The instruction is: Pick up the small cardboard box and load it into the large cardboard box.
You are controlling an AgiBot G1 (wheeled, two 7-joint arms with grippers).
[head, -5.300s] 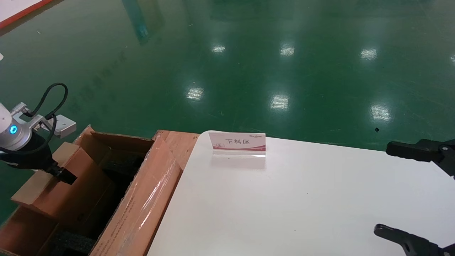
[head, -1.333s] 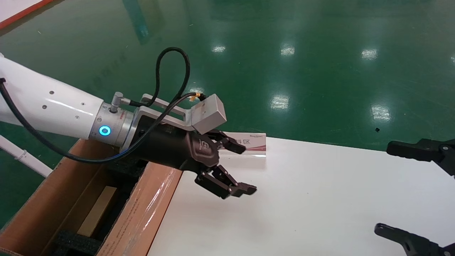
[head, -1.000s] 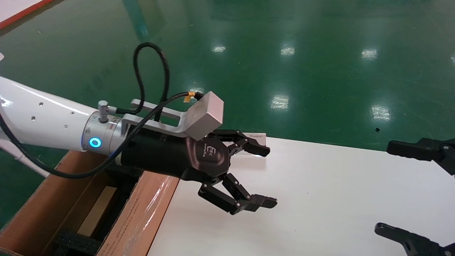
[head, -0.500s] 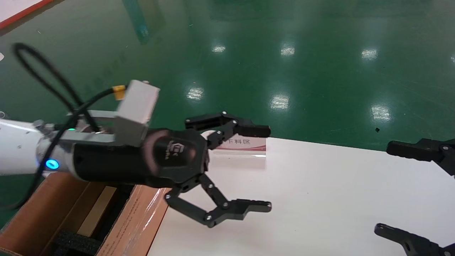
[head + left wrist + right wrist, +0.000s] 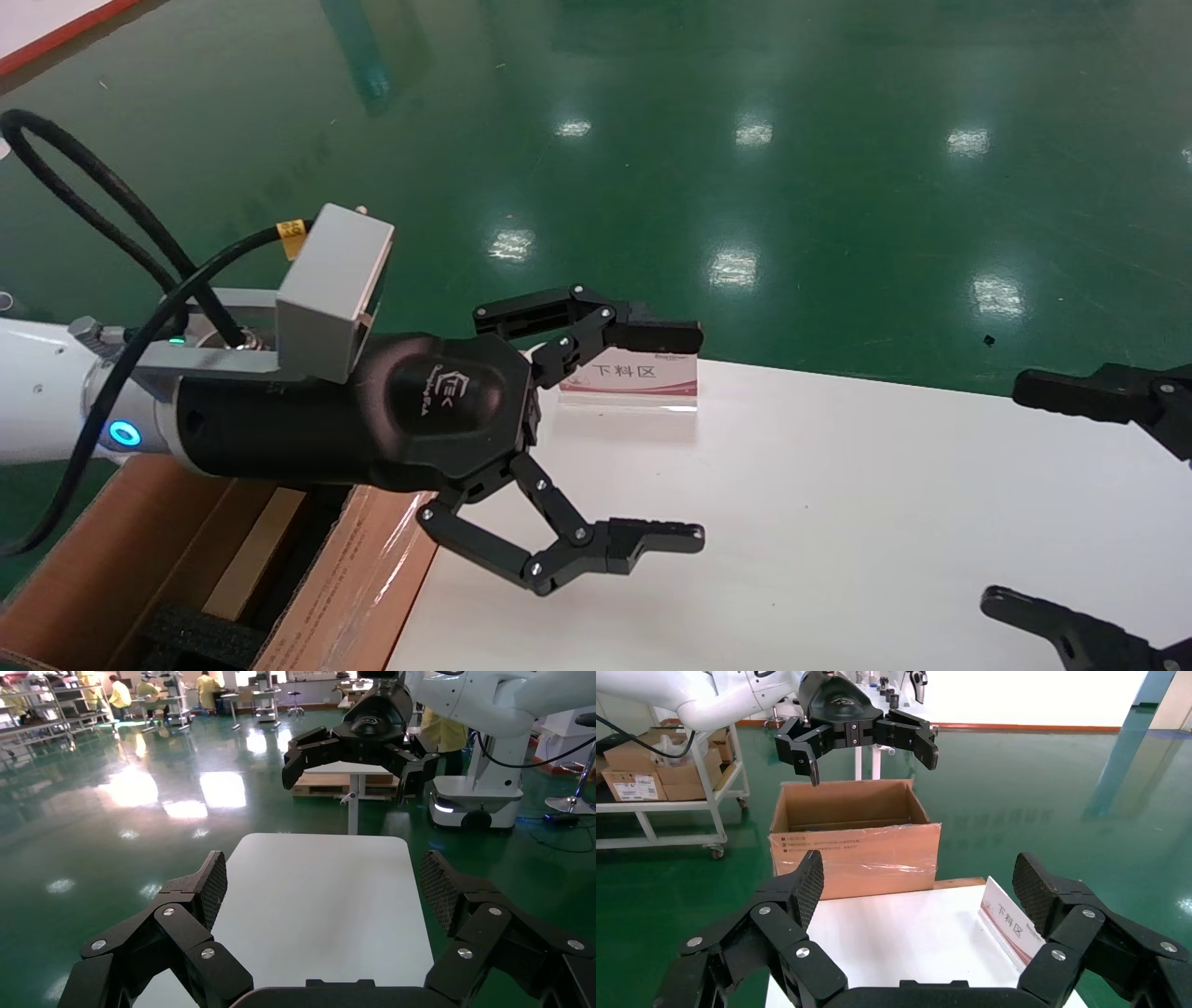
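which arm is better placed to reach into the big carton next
Left. The left claw, open, hangs over the table right beside the large cardboard box; the right claw sits at the table's far right.

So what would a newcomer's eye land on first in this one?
The left gripper, wide open and empty, reaches over the near-left part of the white table. To its left stands the large cardboard box, with a pale strip of the small cardboard box showing inside. The right gripper waits open at the table's right edge.
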